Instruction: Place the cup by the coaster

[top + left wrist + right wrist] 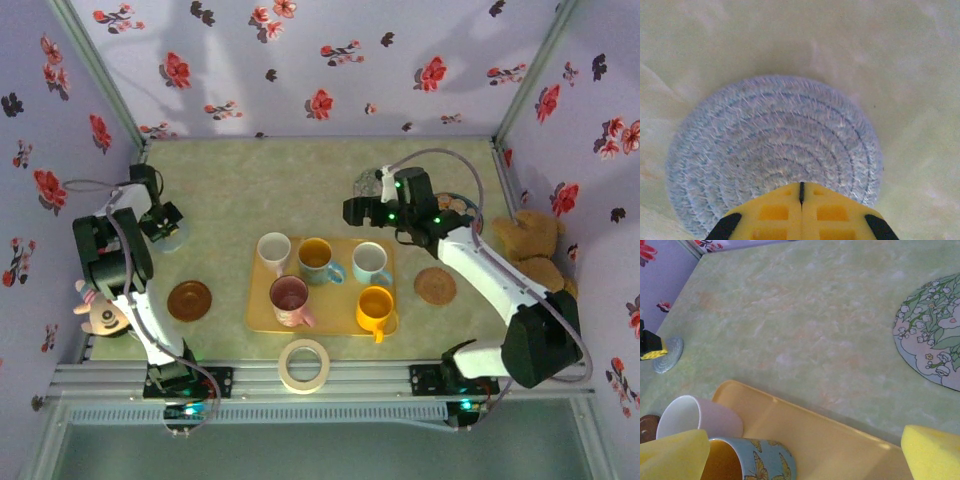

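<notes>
Several cups stand on a yellow tray [262, 318]: a white cup [273, 250], a butterfly cup [318, 258], a pale blue cup [370, 262], a pink cup [290, 298] and an orange cup [375, 305]. My right gripper [356, 211] hovers open just behind the tray's far edge; its yellow pads [675, 452] frame the butterfly cup [755, 462] and the white cup [690, 415], holding nothing. My left gripper [801, 186] is shut on a blue woven coaster [770, 145] at the far left [168, 234].
Other coasters lie about: a brown one [189, 300] left of the tray, a cork one [435, 286] to its right, and a floral one [935, 335] by the right arm. A tape roll [304, 364] sits near the front edge. A teddy bear [530, 240] is at the right wall.
</notes>
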